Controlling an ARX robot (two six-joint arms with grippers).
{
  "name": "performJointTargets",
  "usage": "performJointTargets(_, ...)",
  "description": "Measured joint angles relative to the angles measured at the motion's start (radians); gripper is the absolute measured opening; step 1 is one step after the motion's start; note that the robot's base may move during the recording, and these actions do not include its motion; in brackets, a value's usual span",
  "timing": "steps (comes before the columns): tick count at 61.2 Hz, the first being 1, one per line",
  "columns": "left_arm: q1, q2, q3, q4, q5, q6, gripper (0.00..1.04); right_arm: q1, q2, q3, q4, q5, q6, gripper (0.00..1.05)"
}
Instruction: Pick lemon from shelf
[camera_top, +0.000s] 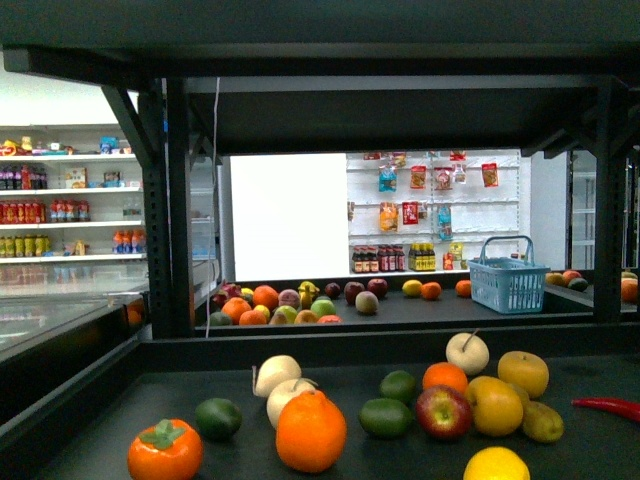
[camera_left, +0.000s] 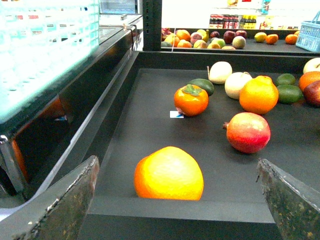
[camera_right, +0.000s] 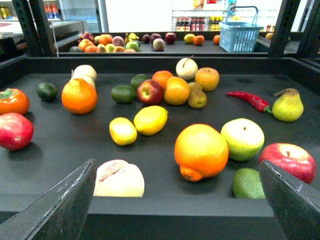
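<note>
The lemon is a smooth bright-yellow oval lying mid-tier on the black shelf, touching a smaller yellow fruit. In the front view a bright-yellow fruit at the bottom edge is probably the same lemon. My right gripper is open and empty, in front of the shelf's raised front lip, with the lemon well beyond it. My left gripper is open and empty at the lip of the shelf, facing an orange-yellow round fruit. The lemon does not show in the left wrist view. Neither gripper shows in the front view.
Near the right gripper lie a pale peach, a knobbed orange, a green-yellow apple, a lime and a red apple. A pomegranate and persimmon lie near the left gripper. A blue basket stands behind.
</note>
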Motion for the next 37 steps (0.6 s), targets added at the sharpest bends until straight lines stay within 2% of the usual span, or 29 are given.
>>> performJointTargets(37, 0.000, 0.000, 0.000, 0.000, 0.001, 0.000, 0.97, 0.000, 0.000, 0.000, 0.000, 0.000, 0.000, 0.97)
